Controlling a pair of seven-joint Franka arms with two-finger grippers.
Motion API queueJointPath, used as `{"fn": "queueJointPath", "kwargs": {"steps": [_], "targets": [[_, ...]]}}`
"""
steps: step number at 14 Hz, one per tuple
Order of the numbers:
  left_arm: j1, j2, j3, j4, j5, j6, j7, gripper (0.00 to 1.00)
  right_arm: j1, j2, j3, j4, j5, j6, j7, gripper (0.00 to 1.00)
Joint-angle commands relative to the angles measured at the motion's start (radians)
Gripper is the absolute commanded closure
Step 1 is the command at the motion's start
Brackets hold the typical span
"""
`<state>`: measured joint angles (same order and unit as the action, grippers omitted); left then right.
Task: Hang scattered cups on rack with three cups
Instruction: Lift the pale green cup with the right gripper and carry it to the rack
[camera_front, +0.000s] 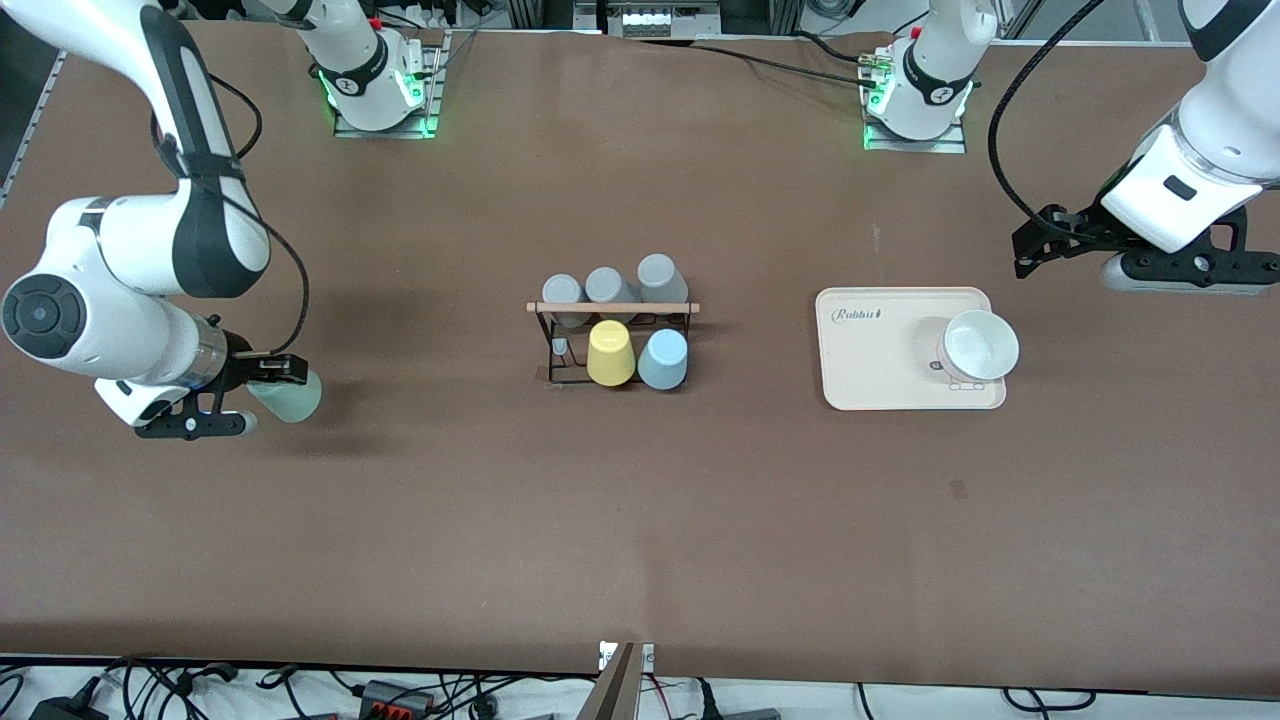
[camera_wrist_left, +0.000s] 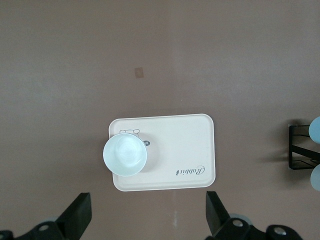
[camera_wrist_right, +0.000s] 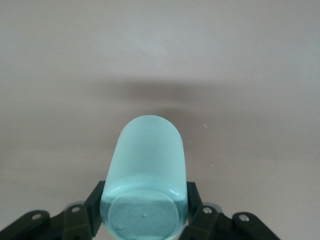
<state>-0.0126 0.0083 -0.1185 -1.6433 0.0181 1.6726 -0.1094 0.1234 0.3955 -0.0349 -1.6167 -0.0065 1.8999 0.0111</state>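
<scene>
My right gripper (camera_front: 262, 392) is shut on the pale sage green cup (camera_front: 290, 394), well above the right arm's end of the table. In the right wrist view the cup (camera_wrist_right: 147, 160) lies sideways with its base toward the camera, and a finger (camera_wrist_right: 96, 202) presses each side. The low black wire rack (camera_front: 612, 308) with a wooden rod stands mid-table. The light blue cup (camera_front: 664, 358) sits mouth-down at its nearer side. My left gripper (camera_front: 1035, 245) hangs open and empty over bare table by the tray, its fingers (camera_wrist_left: 80, 216) wide apart.
A yellow cup (camera_front: 610, 352) sits beside the light blue one, and three grey cups (camera_front: 606, 287) line the rack's farther side. A cream tray (camera_front: 880, 370) with a white bowl (camera_front: 982, 345) lies toward the left arm's end. The tray (camera_wrist_left: 185, 145) and bowl (camera_wrist_left: 125, 155) also show in the left wrist view.
</scene>
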Motion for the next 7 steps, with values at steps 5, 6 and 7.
{"fn": "queueJointPath", "kwargs": {"steps": [5,6,7], "targets": [[0.002,0.002,-0.006,0.014,-0.007,0.009,0.007,0.00,0.180,0.028,-0.003,0.185,0.085,-0.093,0.004,0.74],[0.000,0.002,-0.006,0.014,-0.006,0.039,0.007,0.00,0.203,0.028,-0.003,0.187,0.092,-0.093,0.012,0.73],[0.000,0.002,-0.009,0.014,-0.006,0.059,0.007,0.00,0.228,0.028,-0.003,0.190,0.097,-0.091,0.027,0.73]]}}
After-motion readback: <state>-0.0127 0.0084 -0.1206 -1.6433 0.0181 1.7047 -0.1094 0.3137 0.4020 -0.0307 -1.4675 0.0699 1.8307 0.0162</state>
